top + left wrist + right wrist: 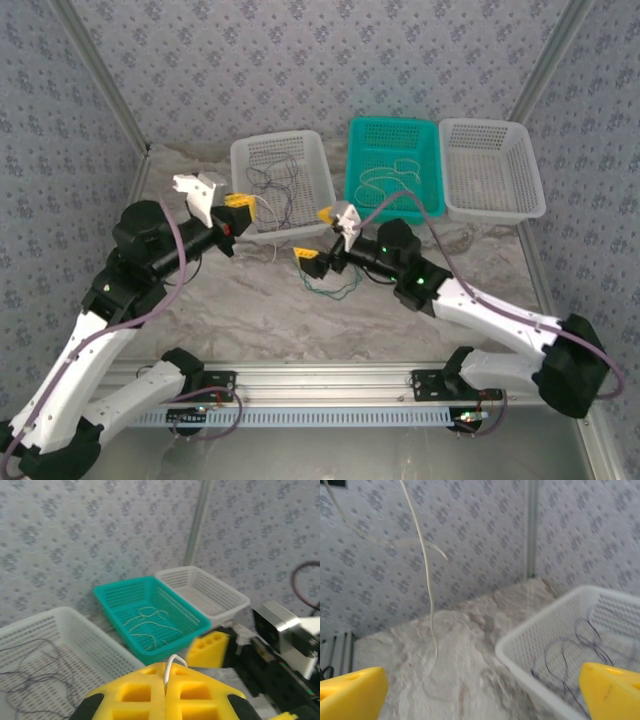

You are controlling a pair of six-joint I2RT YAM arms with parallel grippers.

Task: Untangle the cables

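We see a pale, marble-patterned table (260, 315). Three perforated plastic baskets stand in a row along its far edge: a white basket (240, 165) at the left, a teal basket (354, 170) in the middle and a second white basket (532, 170) just beside it. Nearer us, a thin green cable (335, 290) lies in loose loops on the bare surface, and a whitish cable (427, 580) hangs down to it.

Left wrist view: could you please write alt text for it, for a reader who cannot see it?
The left arm's yellow jaws, shut, pinch a loop of whitish-cream cable at the bottom centre. Behind stand three baskets in a row: a white basket holding dark purple cables, a teal basket holding cream cables, and a second white basket.
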